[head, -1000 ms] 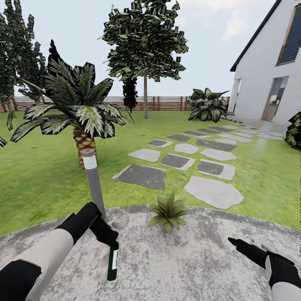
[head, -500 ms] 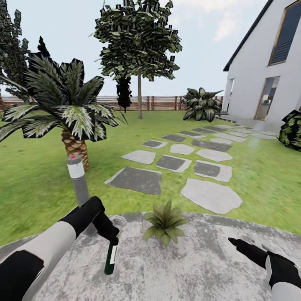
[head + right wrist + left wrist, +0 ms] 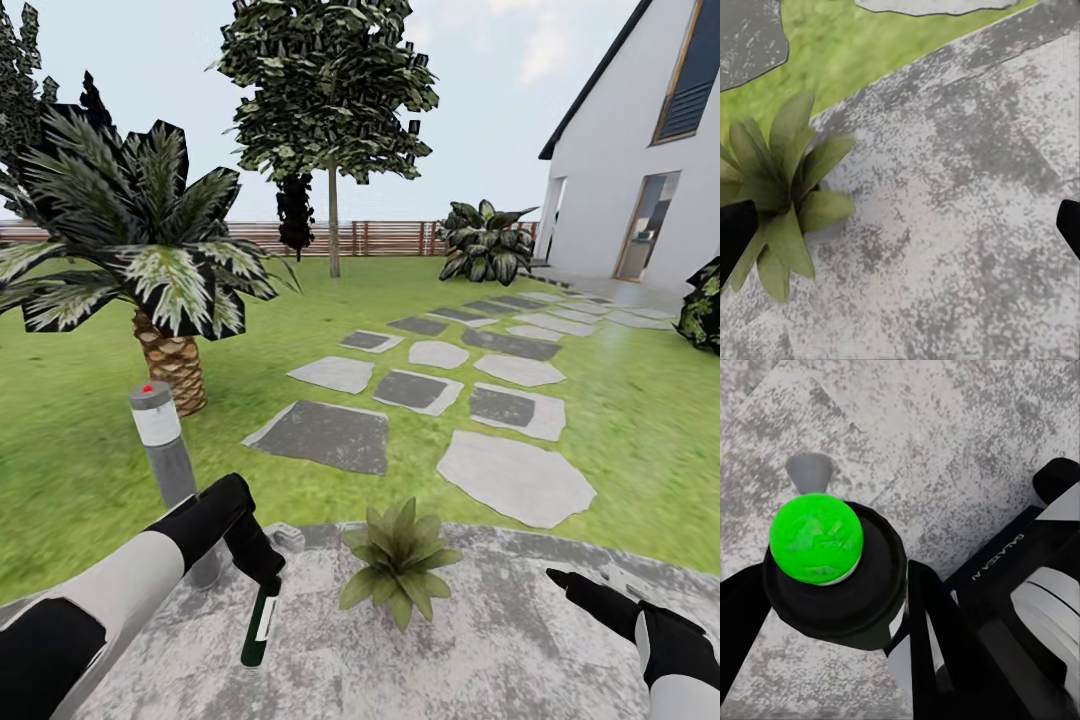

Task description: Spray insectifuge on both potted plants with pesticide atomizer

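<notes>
Bordering green lawn, mottled grey patio.

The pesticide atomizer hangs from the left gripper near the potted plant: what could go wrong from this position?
1. The pesticide atomizer hangs body-down from the left gripper, beside the potted plant rather than aimed at it, so spray could land on the paved patio.
2. The grey lamp post stands close behind the left arm; a swing that way could hit it.
3. Only one potted plant shows here, so the second may stay uncovered.
</notes>
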